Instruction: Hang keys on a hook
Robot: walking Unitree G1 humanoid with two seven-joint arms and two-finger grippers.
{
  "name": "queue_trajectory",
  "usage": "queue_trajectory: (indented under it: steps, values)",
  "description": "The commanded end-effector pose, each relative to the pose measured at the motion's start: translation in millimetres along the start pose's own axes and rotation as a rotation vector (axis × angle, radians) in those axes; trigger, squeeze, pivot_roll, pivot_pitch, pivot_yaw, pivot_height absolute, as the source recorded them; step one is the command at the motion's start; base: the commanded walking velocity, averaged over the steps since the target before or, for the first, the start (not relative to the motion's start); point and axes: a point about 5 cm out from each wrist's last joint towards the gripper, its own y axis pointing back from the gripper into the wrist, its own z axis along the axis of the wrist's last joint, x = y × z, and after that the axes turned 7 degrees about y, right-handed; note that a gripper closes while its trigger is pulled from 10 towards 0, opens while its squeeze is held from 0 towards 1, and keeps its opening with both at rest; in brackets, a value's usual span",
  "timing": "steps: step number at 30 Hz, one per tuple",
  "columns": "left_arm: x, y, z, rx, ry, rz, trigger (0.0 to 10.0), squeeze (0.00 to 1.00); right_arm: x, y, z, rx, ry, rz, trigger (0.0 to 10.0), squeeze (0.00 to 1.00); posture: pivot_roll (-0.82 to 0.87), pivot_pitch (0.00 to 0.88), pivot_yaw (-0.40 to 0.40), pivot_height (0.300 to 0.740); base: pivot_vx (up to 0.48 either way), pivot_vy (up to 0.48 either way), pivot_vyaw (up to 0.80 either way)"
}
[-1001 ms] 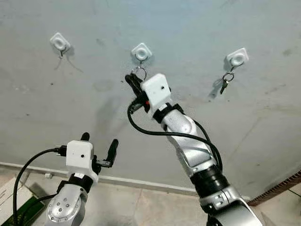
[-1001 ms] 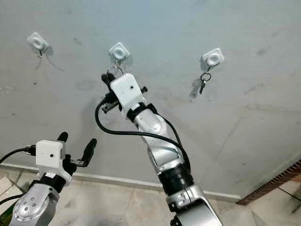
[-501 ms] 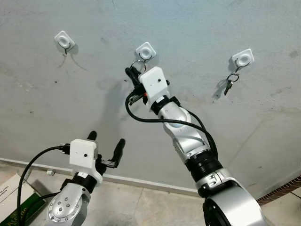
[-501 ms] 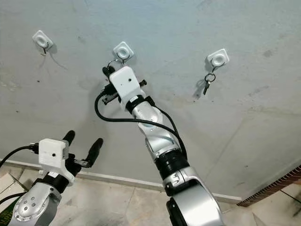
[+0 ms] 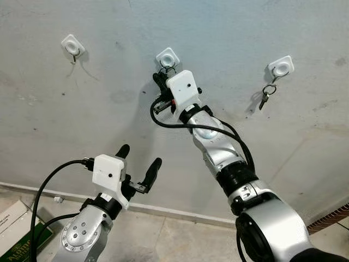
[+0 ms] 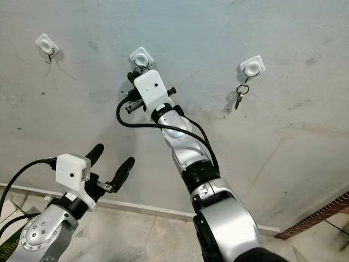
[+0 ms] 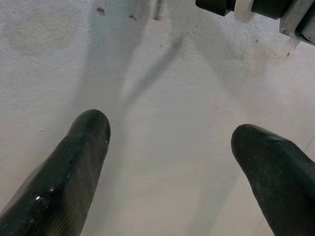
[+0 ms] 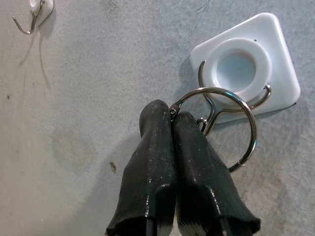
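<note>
My right gripper (image 8: 172, 118) is pinched tight on the key ring (image 8: 231, 129), holding it up against the middle hook (image 8: 244, 69) of 3 on the wall (image 5: 109, 98). In the right wrist view the ring overlaps the hook's wire, but I cannot tell whether it is threaded on. I judge this the hanging step itself: next I should settle the ring onto the wire, then release. The far-right hook (image 5: 281, 66) already carries keys (image 5: 264, 96). My left gripper (image 5: 137, 162) hangs low, fingers spread wide, empty.
</note>
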Motion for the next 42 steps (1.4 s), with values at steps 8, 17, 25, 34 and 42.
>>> queue_trajectory:
  steps: [8,17,25,34,42]
  values:
    - [-2.3,0.7,2.8,-0.001,0.004,-0.010,10.0,0.00,3.4,-3.3,-4.8,0.037,-0.029,0.049,10.0,0.00,0.18,0.074,-0.020,0.740,0.000,0.000,0.00]
    - [-3.0,-1.0,3.3,-0.001,0.005,-0.016,10.0,0.00,11.3,5.5,-16.6,0.057,-0.027,0.076,10.0,0.00,0.17,0.075,-0.020,0.740,0.000,0.000,0.00]
    - [-3.5,-1.7,2.9,0.001,0.007,-0.022,10.0,0.00,14.1,10.6,-23.2,0.070,-0.030,0.080,10.0,0.00,0.17,0.071,-0.015,0.740,0.000,0.000,0.00]
    - [-3.1,-3.7,3.7,-0.006,0.004,-0.022,10.0,0.00,15.7,10.6,-22.3,0.060,-0.031,0.092,10.0,1.00,0.17,0.063,-0.017,0.740,0.000,0.000,0.00]
    - [-4.2,-4.7,6.9,-0.022,0.003,-0.025,10.0,0.00,17.1,16.0,-29.5,0.079,-0.013,0.104,10.0,1.00,0.17,0.062,-0.018,0.740,0.000,0.000,0.00]
